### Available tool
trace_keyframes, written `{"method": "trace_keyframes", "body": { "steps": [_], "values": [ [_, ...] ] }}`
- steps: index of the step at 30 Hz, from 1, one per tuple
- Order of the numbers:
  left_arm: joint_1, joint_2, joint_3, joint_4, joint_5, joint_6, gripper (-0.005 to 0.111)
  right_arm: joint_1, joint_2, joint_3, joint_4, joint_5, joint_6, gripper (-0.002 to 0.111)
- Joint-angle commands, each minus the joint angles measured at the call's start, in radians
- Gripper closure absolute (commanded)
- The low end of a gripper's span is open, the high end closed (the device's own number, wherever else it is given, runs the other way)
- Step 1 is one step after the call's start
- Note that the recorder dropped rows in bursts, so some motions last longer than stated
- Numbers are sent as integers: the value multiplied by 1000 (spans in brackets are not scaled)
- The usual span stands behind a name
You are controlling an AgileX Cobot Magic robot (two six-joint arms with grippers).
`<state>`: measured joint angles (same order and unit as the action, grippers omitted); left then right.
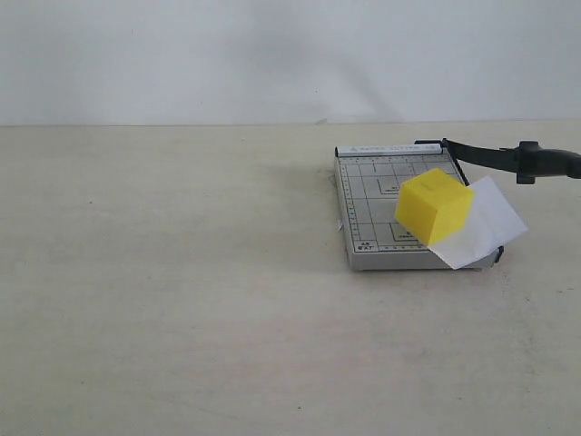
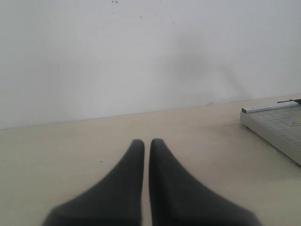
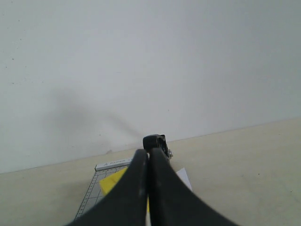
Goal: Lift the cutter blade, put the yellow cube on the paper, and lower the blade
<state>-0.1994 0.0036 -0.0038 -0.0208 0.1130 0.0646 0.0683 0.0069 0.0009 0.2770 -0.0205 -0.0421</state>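
The yellow cube (image 1: 434,205) rests on the white paper (image 1: 493,221), which lies askew over the right edge of the grey gridded cutter board (image 1: 370,195). The cutter blade (image 1: 486,154) is lifted off the board and slants out to the right, ending in its thick handle (image 1: 549,163). Neither gripper shows in the exterior view. In the right wrist view my right gripper (image 3: 149,153) is shut and empty, with the blade handle (image 3: 155,142) just beyond its tips and the cube (image 3: 109,182) and paper (image 3: 184,176) below. My left gripper (image 2: 146,141) is shut and empty above bare table.
A pale table carries the cutter board, whose corner (image 2: 277,122) shows far to one side in the left wrist view. A plain white wall stands behind the table.
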Motion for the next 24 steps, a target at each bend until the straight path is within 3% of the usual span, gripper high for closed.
{"method": "trace_keyframes", "body": {
  "steps": [1, 24],
  "values": [
    [1, -4, 4, -9, 1, 3, 102, 1, -7, -1, 1, -7, -3, 108],
    [1, -4, 4, -9, 1, 3, 102, 1, -7, -1, 1, -51, -3, 108]
  ]
}}
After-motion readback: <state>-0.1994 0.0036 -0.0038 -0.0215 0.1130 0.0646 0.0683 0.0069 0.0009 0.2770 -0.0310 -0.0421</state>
